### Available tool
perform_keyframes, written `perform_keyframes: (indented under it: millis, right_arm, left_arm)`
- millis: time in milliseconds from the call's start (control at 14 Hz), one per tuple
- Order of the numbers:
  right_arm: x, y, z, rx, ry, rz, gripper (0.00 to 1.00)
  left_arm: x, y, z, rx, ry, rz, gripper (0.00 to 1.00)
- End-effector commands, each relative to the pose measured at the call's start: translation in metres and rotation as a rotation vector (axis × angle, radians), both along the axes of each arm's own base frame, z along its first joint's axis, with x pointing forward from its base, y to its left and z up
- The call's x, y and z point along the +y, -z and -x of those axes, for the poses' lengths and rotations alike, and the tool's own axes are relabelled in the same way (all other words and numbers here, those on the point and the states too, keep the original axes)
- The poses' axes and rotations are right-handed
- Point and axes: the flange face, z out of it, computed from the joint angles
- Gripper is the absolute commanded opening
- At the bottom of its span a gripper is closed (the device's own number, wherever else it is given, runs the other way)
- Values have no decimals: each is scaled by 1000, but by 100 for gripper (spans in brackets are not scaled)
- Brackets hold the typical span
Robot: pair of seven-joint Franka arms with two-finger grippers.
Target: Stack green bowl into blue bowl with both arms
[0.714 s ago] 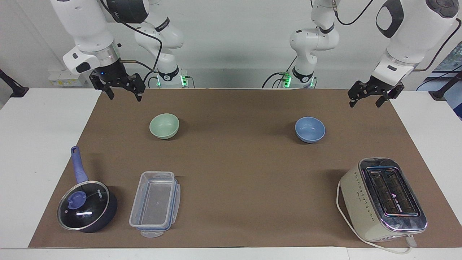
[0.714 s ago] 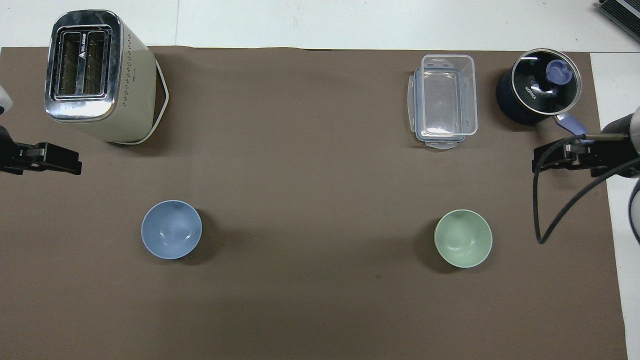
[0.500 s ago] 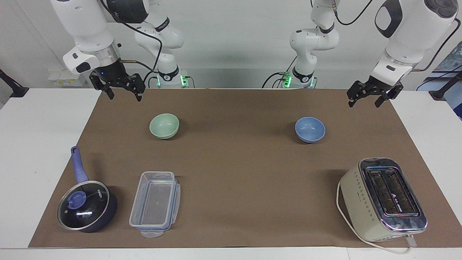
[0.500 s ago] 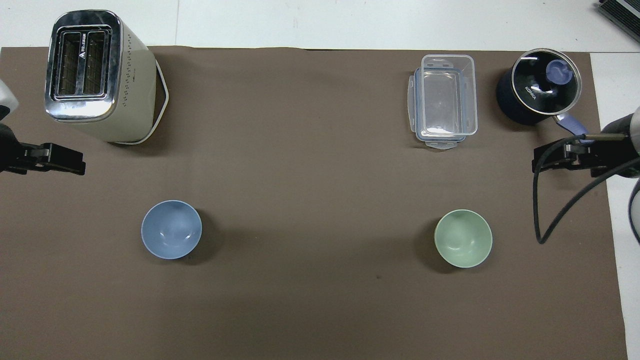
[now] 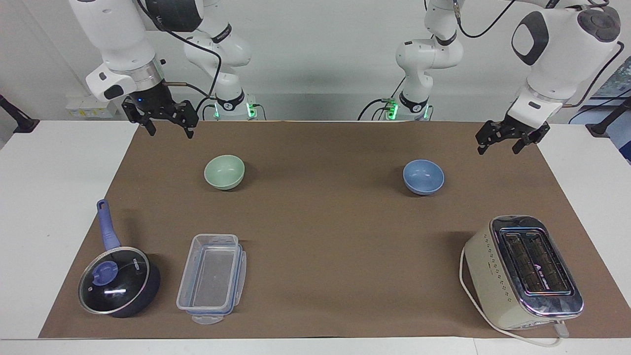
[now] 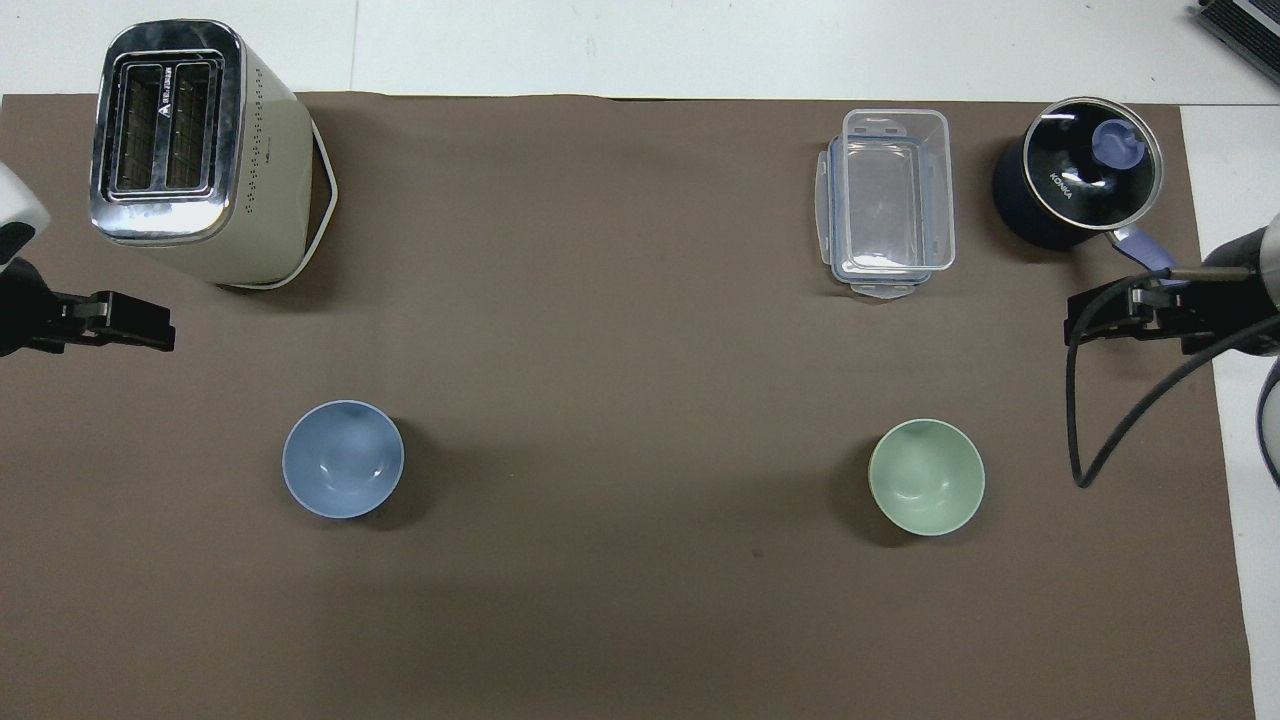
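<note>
Starting at the right arm's end of the table: right gripper (image 5: 168, 130) up in the air over the corner of the brown mat (image 5: 320, 231), fingers spread wide, nothing between them. Below it on the mat, green bowl (image 5: 224, 171) sitting upright and empty, well apart from that gripper. Farther from the robots at this same end, dark saucepan (image 5: 120, 281) with glass lid on and blue handle pointing back toward the robots. Just beside the pan, clear plastic container (image 5: 212, 279), empty, resting on its lid.

Across the bare middle of the mat to the blue bowl (image 5: 423, 177), upright, empty, about level with the green one and well apart from it. Not stacked yet, each bowl alone on the mat.

On to the left arm's end: left gripper (image 5: 499, 145) hanging over the mat's edge, fingers parted, holding nothing, clear of the blue bowl. Farther from the robots than that bowl, cream toaster (image 5: 522, 272) with chrome top, cord looping round its base.

From overhead, same layout mirrored: left gripper (image 6: 135, 324) poking in beside the toaster (image 6: 200, 150), blue bowl (image 6: 343, 459) and green bowl (image 6: 926, 477) both untouched, right gripper (image 6: 1100, 320) near the saucepan (image 6: 1075, 185).
</note>
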Motion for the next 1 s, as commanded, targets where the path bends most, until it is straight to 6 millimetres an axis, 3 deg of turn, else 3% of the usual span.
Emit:
perform_keyframes:
  millis: [0,286,500,929]
  right_arm:
    - [-3,0,4,-5,-24,-6,100]
    - [-3,0,4,-5,-24,-6,100]
    - [-6,0,4,-4,-18,-6,100]
    - [-7,0,4,-4,-11,-6,100]
  left_arm:
    - [6,28,13,-26,11,-5,100]
    - [1,96,22,-18,21,-3,100]
    - [-7,130,33,0,27,12,100]
    - [-45,212,71,-25,100,16,100]
